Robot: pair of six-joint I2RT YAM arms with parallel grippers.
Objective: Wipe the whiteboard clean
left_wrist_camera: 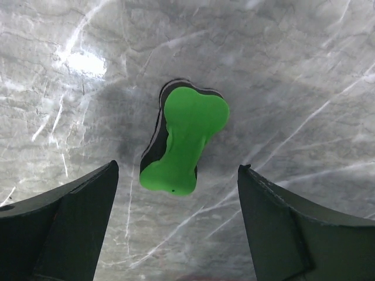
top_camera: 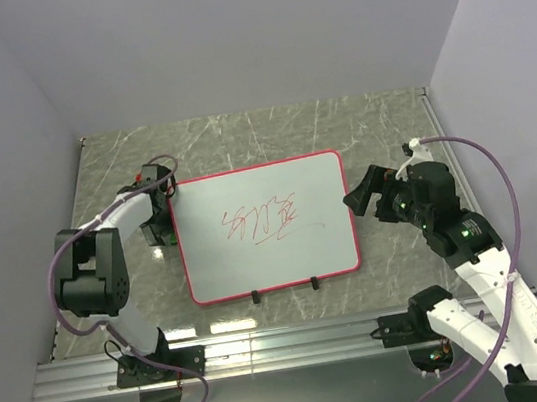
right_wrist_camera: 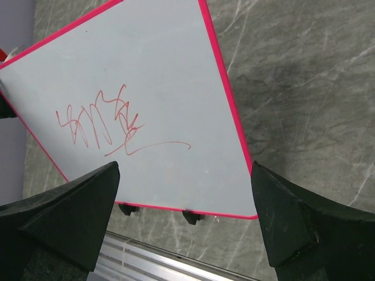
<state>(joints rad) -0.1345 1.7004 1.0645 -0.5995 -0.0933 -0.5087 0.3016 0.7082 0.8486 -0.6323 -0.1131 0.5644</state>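
The whiteboard lies flat in the middle of the marble table, pink-framed, with red scribbles near its middle and two black clips on its near edge. My left gripper hovers just off the board's left edge. In the left wrist view it is open above a green bow-shaped eraser lying on the table, between and ahead of the fingers, untouched. My right gripper is open and empty off the board's right edge. The right wrist view shows the whiteboard and scribbles.
An aluminium rail runs along the near table edge, also in the right wrist view. Lilac walls close in the table on the left, back and right. Purple cables loop off both arms.
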